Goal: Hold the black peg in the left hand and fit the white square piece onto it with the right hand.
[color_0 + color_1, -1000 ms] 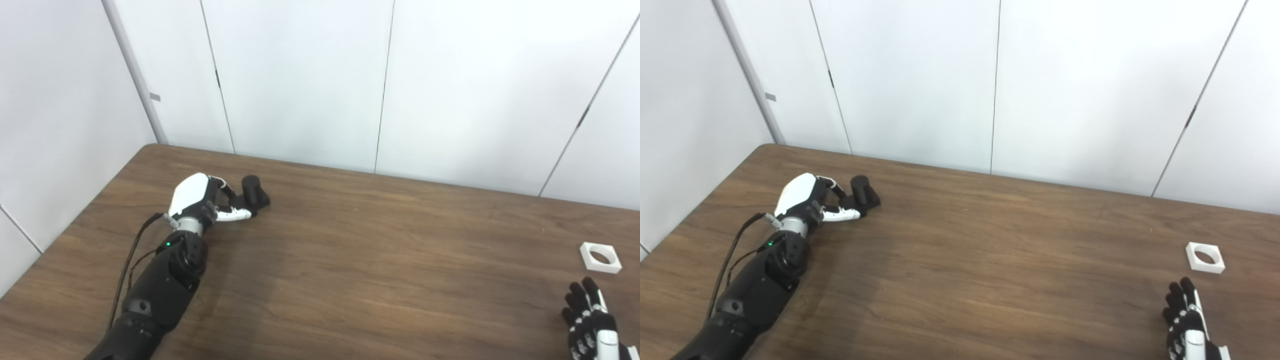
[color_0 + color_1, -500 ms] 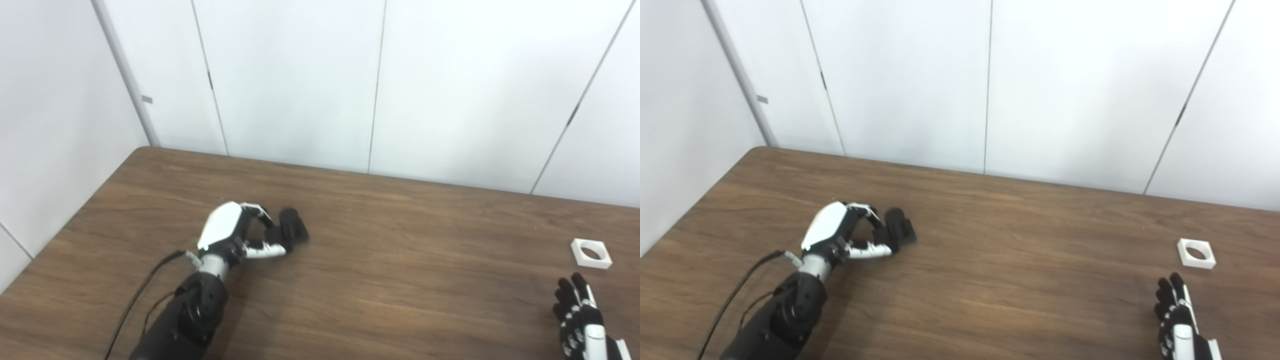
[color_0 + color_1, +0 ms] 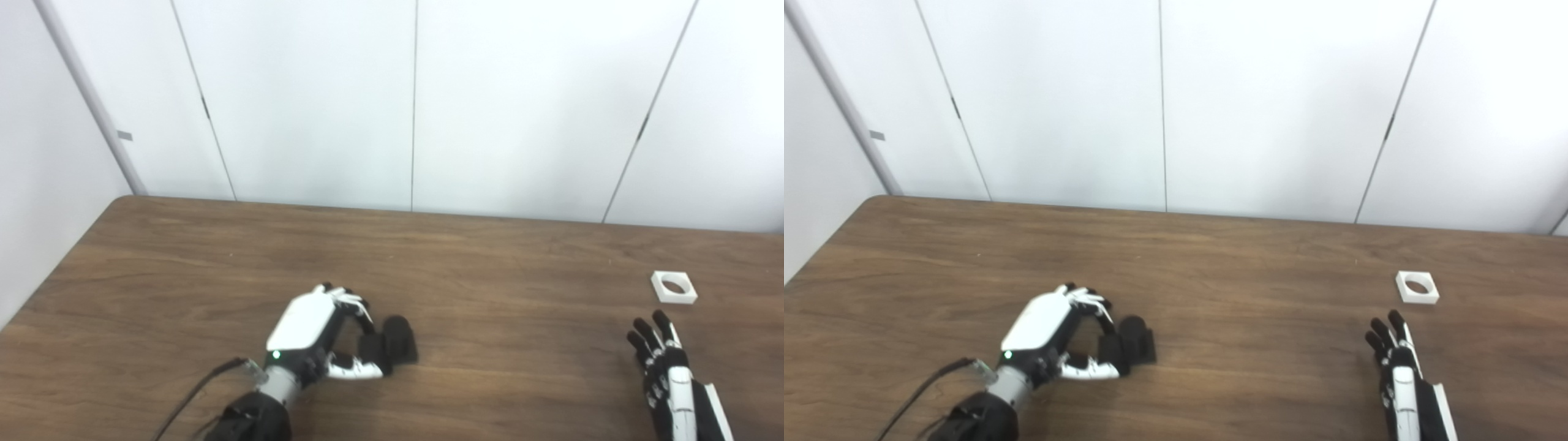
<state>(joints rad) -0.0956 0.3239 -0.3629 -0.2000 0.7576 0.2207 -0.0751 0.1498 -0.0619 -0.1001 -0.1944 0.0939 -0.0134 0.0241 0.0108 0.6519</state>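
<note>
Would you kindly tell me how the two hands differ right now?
The left hand is closed around the black peg; the right hand holds nothing, fingers spread. The left sits near the table's middle, the right near its right side, short of the white square piece. Both are low over the table.

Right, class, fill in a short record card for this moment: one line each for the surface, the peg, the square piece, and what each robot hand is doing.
surface: brown wooden table, white wall panels behind
black peg: held in the left robot hand, low over the table near its front middle
white square piece: lies flat on the table, far right, round hole facing up, untouched
left robot hand: fingers closed on the black peg
right robot hand: open, fingers spread, holding nothing, short of the white square piece
fitting: not yet done
</note>
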